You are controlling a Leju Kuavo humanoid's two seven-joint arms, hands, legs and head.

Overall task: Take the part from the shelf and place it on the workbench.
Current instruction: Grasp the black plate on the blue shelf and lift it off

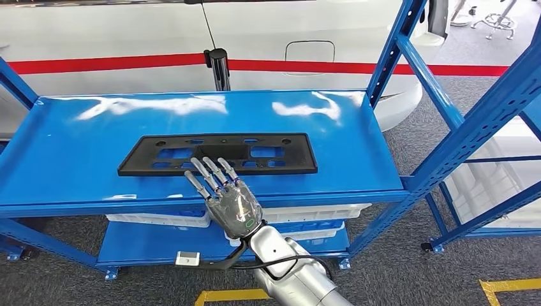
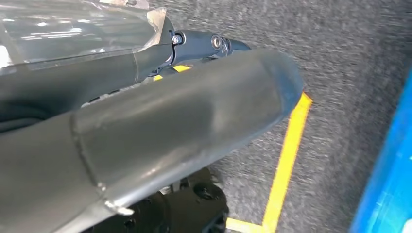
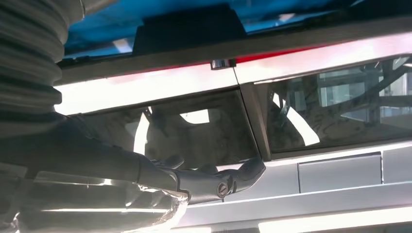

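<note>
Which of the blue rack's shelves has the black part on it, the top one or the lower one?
The top shelf: the flat black part lies on it, with the right robot hand at its near edge. The lower shelf holds white trays instead.

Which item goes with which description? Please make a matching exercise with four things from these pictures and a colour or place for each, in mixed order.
Things:
1. part
2. right hand
3. floor tape
4. white bins

Descriptions:
A. yellow
B. lying flat on the blue shelf top
C. on the lower shelf level
D. fingers spread, at the part's near edge

Pairs: 1-B, 2-D, 3-A, 4-C
</note>
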